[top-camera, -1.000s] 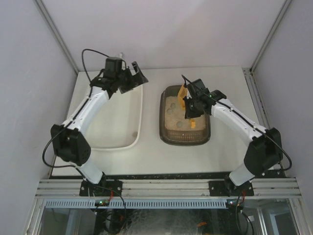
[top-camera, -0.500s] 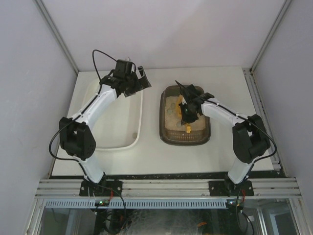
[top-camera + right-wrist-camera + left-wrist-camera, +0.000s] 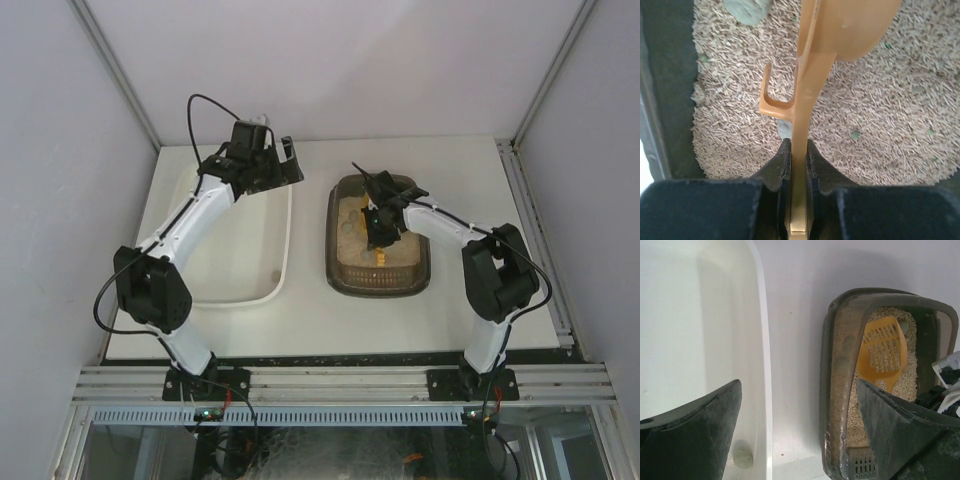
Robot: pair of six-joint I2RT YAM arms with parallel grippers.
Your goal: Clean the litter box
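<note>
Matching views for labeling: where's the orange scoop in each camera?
Top external: orange scoop mid-frame, in the litter box, mostly under the right gripper.
Left wrist: scoop right of centre, slotted head toward the top.
Right wrist: scoop centre, handle rising from the shut fingers.
Shared landmark: litter box's dark rim.

Lab test cell — plain white walls (image 3: 330, 70), aluminium frame (image 3: 340, 383).

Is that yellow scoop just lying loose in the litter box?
No, the right gripper pinches the scoop by its handle in the litter box.
</note>
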